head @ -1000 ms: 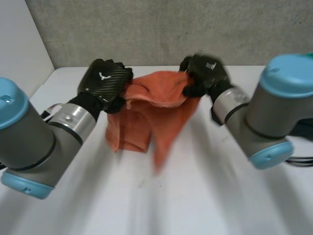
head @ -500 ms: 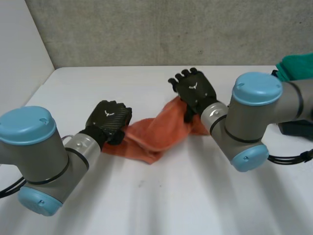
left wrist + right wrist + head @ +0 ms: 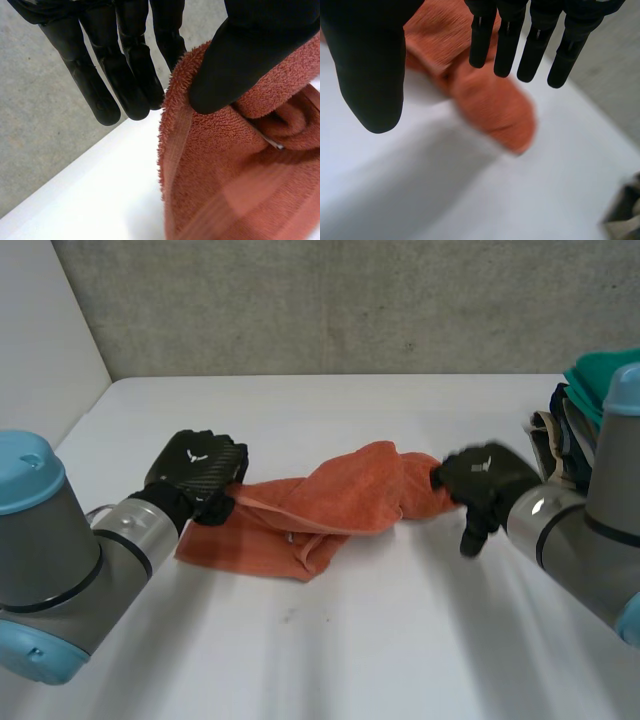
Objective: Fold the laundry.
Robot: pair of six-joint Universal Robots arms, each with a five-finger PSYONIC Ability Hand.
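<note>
An orange towel lies crumpled in a long bunch across the middle of the white table. My left hand is at the towel's left end. In the left wrist view its thumb presses the towel's hemmed edge against the fingers, so it is shut on that edge. My right hand hangs just off the towel's right end. Seen from the right wrist, its fingers are straight and spread from the thumb, above the towel, holding nothing.
A pile of other laundry, green, beige and dark, sits at the table's right edge, close behind my right arm. A grey wall runs along the back of the table and a white wall stands at the left.
The towel came down from hanging between both raised hands to lying on the table. My right hand let go and drew off to the right. My left hand kept its pinch and sank.
</note>
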